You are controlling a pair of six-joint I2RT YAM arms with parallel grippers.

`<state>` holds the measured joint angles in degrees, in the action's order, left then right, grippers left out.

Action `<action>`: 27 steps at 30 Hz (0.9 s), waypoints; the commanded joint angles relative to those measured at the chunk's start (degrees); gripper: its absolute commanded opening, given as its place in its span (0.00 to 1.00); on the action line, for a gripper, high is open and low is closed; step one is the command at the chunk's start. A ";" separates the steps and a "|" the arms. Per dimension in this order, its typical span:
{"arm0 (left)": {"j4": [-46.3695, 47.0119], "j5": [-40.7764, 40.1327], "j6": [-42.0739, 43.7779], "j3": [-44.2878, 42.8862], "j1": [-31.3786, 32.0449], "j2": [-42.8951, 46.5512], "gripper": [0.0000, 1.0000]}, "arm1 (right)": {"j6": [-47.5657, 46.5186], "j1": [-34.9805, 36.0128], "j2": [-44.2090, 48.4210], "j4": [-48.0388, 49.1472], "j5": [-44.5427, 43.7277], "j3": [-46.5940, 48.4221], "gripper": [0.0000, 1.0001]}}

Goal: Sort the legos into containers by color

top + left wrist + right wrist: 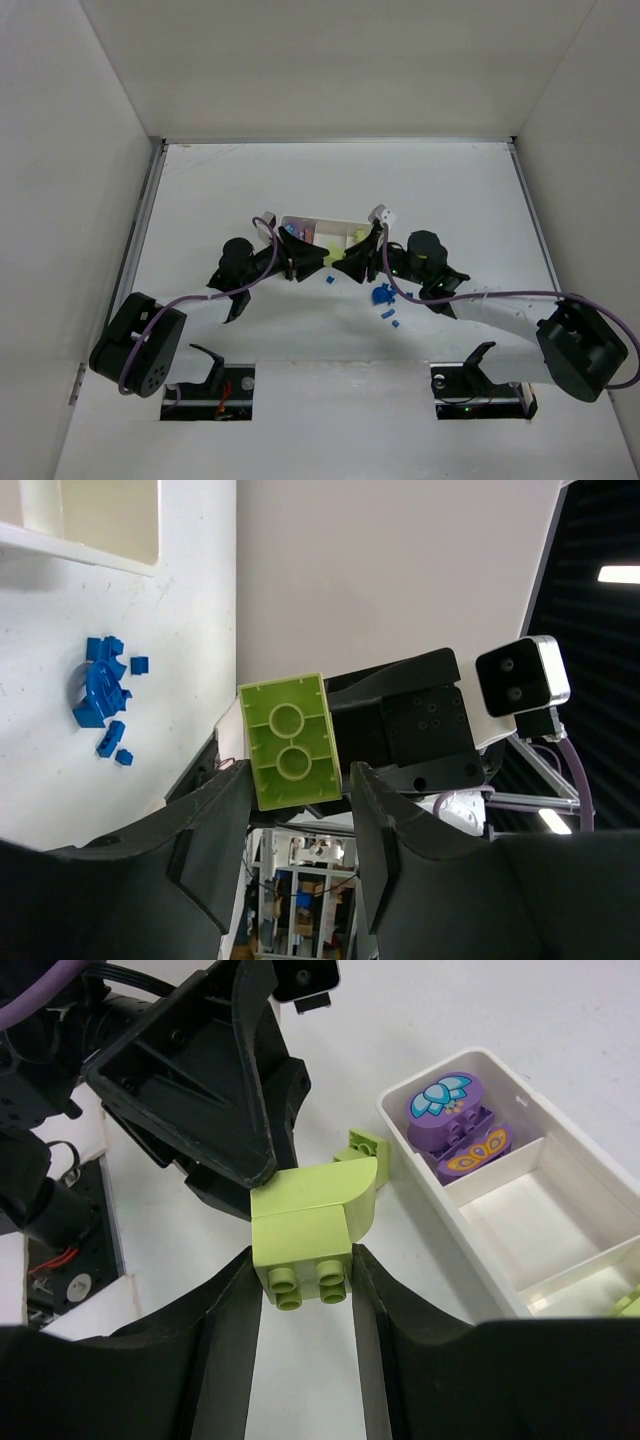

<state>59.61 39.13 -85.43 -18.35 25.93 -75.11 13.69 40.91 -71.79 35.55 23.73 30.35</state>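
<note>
My right gripper [305, 1260] is shut on a yellow-green lego [305, 1225], a square brick joined to a rounded one, held well above the table in front of the white tray [470, 1230]. My left gripper [300, 775] faces it. Its jaws stand either side of the brick's far end [290, 742], with a thin gap on one side. From above, both grippers [305, 265] [345, 268] meet below the tray [322, 219]. Two purple legos [455, 1110] lie in the tray's end compartment. Blue legos [381, 295] [100, 685] lie in a cluster on the table.
A small yellow-green piece [362, 1146] lies on the table beside the tray. Another yellow-green brick [628, 1305] shows in the tray's far compartment, and the middle one holds nothing. A lone blue piece [327, 282] sits under the grippers. White walls enclose the table.
</note>
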 commanded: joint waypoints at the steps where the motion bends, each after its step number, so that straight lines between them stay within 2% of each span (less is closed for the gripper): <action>1: 3.40 1.03 1.14 -1.34 0.83 1.55 0.41 | -0.33 -0.35 -0.81 1.28 -0.96 2.17 0.32; 6: 3.75 0.68 1.32 -1.95 1.79 1.11 0.42 | -0.33 -0.26 -1.42 1.28 -1.14 2.26 0.32; 9: 3.84 0.50 1.58 -2.04 1.97 1.02 0.37 | -0.33 -0.08 -1.07 1.28 -1.05 2.26 0.32; 13: 3.84 0.42 2.11 -2.39 2.85 0.76 0.36 | -0.16 0.18 -1.25 1.28 -0.70 2.35 0.32; 17: 4.02 0.06 2.46 -2.22 2.85 1.02 0.23 | -0.16 0.36 -1.07 1.28 -1.14 2.17 0.32; 20: 3.76 -0.46 2.98 -1.17 1.45 2.42 0.16 | 0.10 -0.17 0.15 1.28 -1.75 1.47 0.32; 27: 2.88 -0.81 3.43 3.05 -5.76 5.76 0.13 | 1.60 -4.03 1.65 2.24 -4.82 0.24 0.32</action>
<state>59.02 37.82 -83.53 -16.60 22.41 -71.50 14.24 38.59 -71.22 35.55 21.71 30.52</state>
